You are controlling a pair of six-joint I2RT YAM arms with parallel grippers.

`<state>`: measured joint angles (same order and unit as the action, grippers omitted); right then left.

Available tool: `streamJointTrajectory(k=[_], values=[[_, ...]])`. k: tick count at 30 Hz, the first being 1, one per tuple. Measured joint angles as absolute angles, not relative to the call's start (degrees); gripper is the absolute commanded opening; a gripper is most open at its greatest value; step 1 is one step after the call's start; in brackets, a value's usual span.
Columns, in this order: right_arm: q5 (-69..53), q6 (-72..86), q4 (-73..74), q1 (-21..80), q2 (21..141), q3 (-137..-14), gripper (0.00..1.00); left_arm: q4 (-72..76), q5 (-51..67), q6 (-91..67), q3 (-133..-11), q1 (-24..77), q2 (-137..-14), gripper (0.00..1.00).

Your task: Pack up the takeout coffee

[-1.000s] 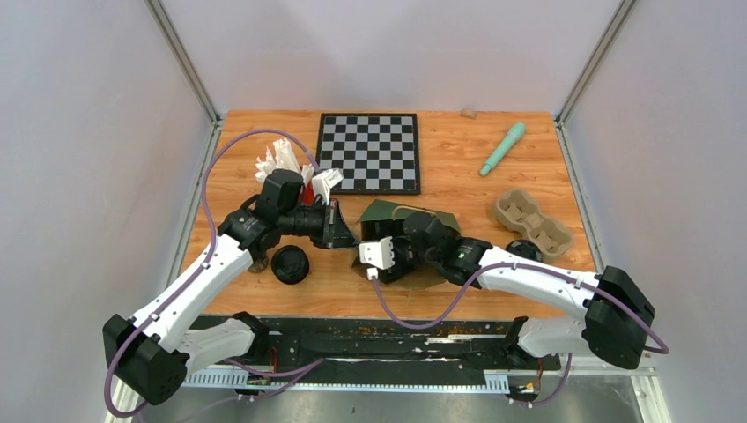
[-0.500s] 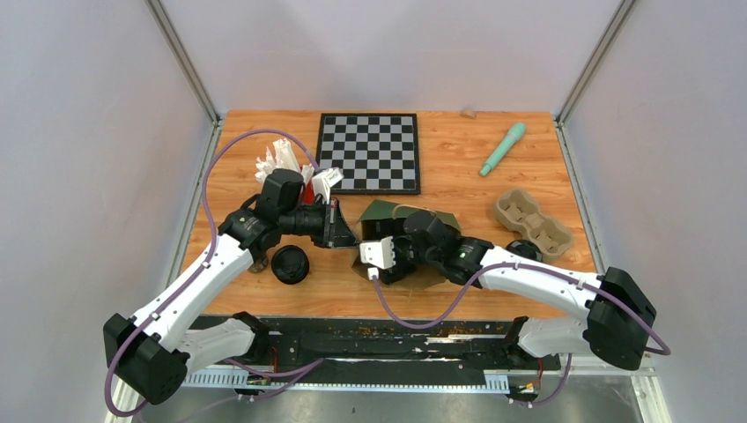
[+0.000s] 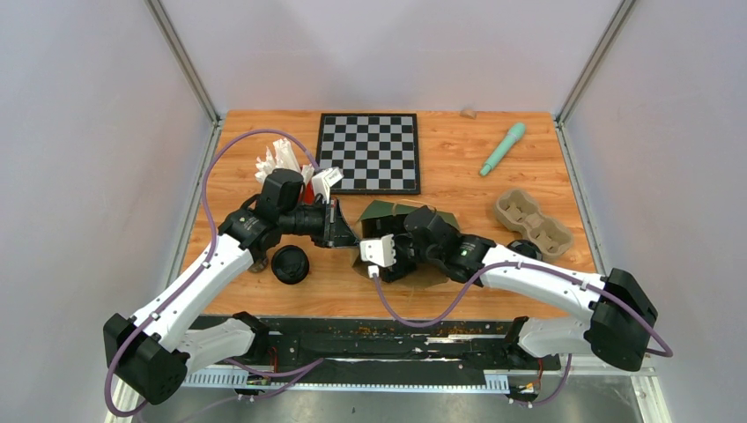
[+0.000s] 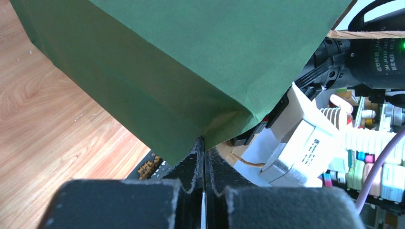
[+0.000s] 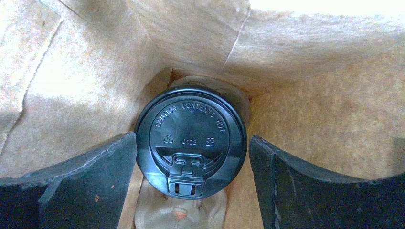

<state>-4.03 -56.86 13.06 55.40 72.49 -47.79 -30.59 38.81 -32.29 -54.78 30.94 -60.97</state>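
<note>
We see an orange-brown wooden table [image 3: 458,167] carrying a black-and-white checkered board [image 3: 368,152], a slim teal plastic tool [image 3: 503,148], a beige moulded-pulp cup carrier [image 3: 531,220], a green paper bag [image 3: 388,214] and a dark black-lidded disposable cup [image 3: 290,263].

Top cam's up high at 6 o'clock, looking down over the whole bench [image 3: 458,176]. Left wrist cam hugs the outside of the green paper bag [image 4: 191,71], facing 3 o'clock. Right wrist cam's inside that same bag, close on a coffee cup [image 5: 191,140].
</note>
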Motion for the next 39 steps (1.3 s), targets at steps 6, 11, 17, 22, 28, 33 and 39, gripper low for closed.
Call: streamJointTrajectory(k=[6,11,17,22,28,33,39], values=[[-4.47,-56.69,13.91,55.4,71.61,-48.47,0.8,-30.57,38.81,-32.29,-54.78,30.96,-60.97,0.0],[-4.78,-56.05,14.28,55.4,70.63,-48.58,0.78,-30.55,38.81,-32.29,-54.78,30.94,-60.97,0.0],[-4.89,-55.24,14.66,55.4,70.28,-48.93,0.68,-30.5,39.03,-32.27,-54.78,30.96,-61.08,0.0],[-5.08,-54.78,14.87,55.4,70.22,-48.93,0.48,-30.46,39.2,-32.25,-54.78,30.96,-61.21,0.0],[-5.72,-54.11,16.29,55.4,68.77,-48.9,0.2,-30.46,39.22,-32.21,-54.78,30.96,-61.21,0.0],[-6.2,-53.34,15.97,55.4,68.16,-48.31,0.1,-30.48,39.29,-32.12,-54.78,30.96,-61.21,0.0],[-6.22,-52.53,13.72,55.4,69.36,-46.81,0.07,-30.5,39.42,-32.1,-54.78,30.96,-61.19,0.0]])
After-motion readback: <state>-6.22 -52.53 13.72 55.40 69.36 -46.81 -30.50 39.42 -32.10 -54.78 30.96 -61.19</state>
